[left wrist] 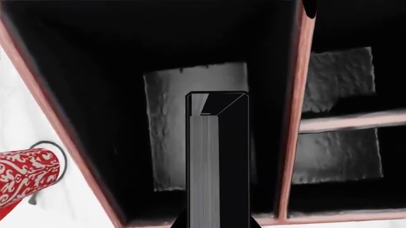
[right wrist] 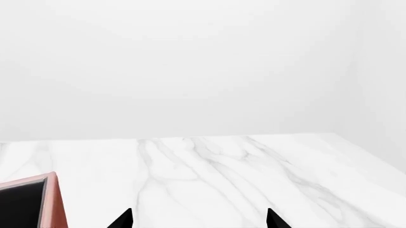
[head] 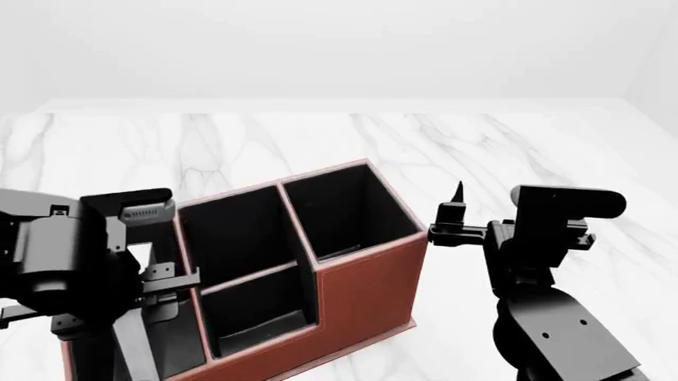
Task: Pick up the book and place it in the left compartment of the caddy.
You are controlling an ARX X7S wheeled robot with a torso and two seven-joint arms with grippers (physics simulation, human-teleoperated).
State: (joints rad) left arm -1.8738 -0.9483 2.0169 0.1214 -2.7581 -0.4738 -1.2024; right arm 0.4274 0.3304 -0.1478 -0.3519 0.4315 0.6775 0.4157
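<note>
Your left gripper is clamped on the book: in the left wrist view its two dark fingertips show at the bottom edge of the frame, pressed against either side of the black covers, with the dark grey page edges facing the camera. The book hangs upright, end-down, inside the mouth of the left compartment, the long black-lined slot of the caddy; its far end sits over the pale patch on the slot floor, and whether it touches the floor cannot be told. The two short slots lie at the right of that frame, beyond the reddish divider. A red patterned mug lies on the white marble at the lower left, just outside the caddy wall.

In the head view your left arm covers the caddy's lower-left corner. Your right gripper is spread wide and empty, hovering over the marble table at the caddy's right.
</note>
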